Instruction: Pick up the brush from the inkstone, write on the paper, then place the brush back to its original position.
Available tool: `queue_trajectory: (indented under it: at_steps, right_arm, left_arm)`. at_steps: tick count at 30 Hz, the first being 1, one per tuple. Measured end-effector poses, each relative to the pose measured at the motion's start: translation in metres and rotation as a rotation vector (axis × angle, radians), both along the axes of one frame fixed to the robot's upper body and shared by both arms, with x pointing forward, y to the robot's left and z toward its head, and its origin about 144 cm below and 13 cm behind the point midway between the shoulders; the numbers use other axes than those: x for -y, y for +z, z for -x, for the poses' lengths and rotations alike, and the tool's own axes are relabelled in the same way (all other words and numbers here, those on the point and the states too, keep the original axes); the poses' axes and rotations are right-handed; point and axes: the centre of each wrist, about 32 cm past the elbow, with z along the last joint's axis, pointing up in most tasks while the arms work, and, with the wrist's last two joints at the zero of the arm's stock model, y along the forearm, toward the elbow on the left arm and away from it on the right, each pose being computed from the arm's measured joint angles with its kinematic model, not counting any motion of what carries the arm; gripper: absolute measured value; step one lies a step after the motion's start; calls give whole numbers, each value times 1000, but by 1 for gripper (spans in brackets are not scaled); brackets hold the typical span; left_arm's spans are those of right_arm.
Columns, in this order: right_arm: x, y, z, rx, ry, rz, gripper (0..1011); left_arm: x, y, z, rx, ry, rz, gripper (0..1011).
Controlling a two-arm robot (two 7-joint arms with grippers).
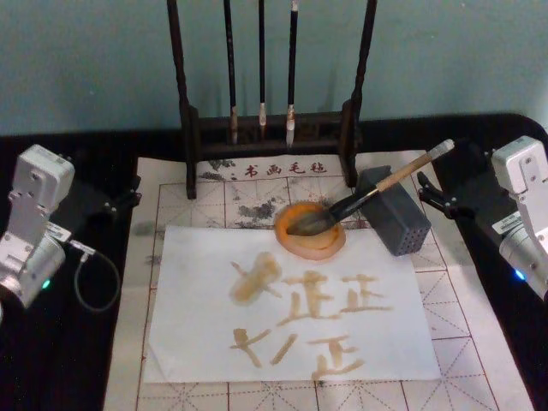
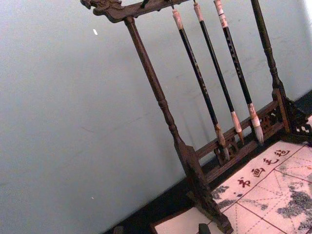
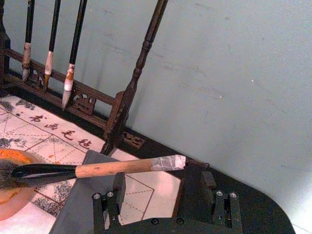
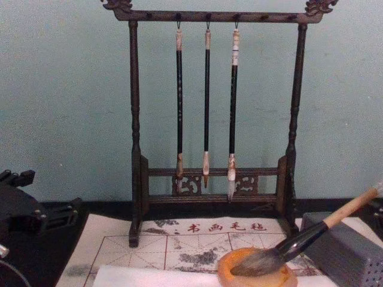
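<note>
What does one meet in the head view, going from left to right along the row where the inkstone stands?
left hand → inkstone → grey perforated block → right hand. The brush lies across the inkstone and the block, so it is left out.

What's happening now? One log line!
brush: resting in inkstone | paper: written on | left gripper: open, idle | right gripper: open, near brush handle

Brush (image 1: 377,192) in inkstone (image 1: 321,250), handle on block (image 1: 402,224), behind paper (image 1: 197,342)
</note>
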Motion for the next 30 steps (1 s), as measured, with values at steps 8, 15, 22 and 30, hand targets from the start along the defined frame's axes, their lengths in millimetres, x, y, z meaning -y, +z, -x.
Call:
queue_trajectory:
  at_steps: [8, 15, 22, 30]
  right_arm:
    - [0, 0, 0, 0, 0, 0, 1002]
    - [0, 0, 0, 0, 0, 0, 1002]
    - [0, 0, 0, 0, 0, 0, 1002]
    - [0, 0, 0, 0, 0, 0, 1002]
  left_arm:
    - [0, 0, 0, 0, 0, 0, 1001]
    - [0, 0, 0, 0, 0, 0, 1001]
    - [0, 0, 0, 0, 0, 0, 1001]
    - [0, 0, 0, 0, 0, 0, 1001]
